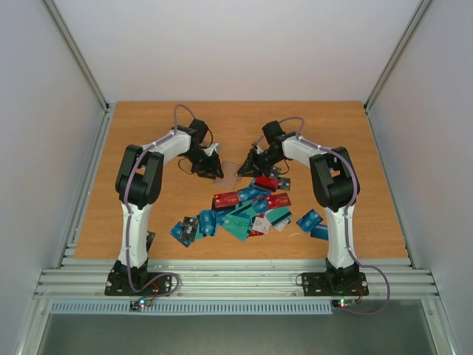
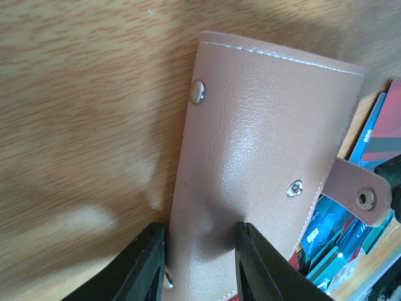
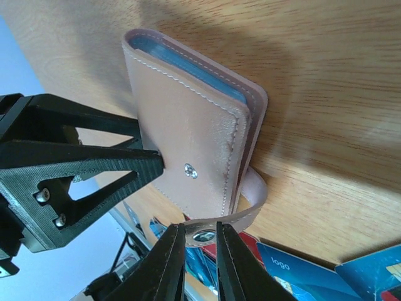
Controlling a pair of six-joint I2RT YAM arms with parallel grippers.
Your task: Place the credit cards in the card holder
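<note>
The tan card holder (image 1: 226, 174) lies folded at mid table, held between the two arms. My left gripper (image 1: 214, 170) is shut on its lower end, fingers pressing a dent into the leather (image 2: 263, 144), midpoint (image 2: 199, 229). The right gripper (image 1: 248, 164) (image 3: 200, 231) has its fingers a narrow gap apart at the holder's snap strap (image 3: 255, 195), the strap's metal snap showing in that gap. Whether they pinch it is unclear. A blue inner pocket shows along the holder's top edge (image 3: 188, 125). The credit cards (image 1: 244, 211) lie scattered nearer the arm bases.
The left gripper's black finger (image 3: 94, 169) presses the holder's face in the right wrist view. Red and blue cards (image 3: 294, 269) lie just under the right gripper, and more (image 2: 376, 132) beside the strap tab (image 2: 366, 199). White walls close in the wooden table (image 1: 148, 133).
</note>
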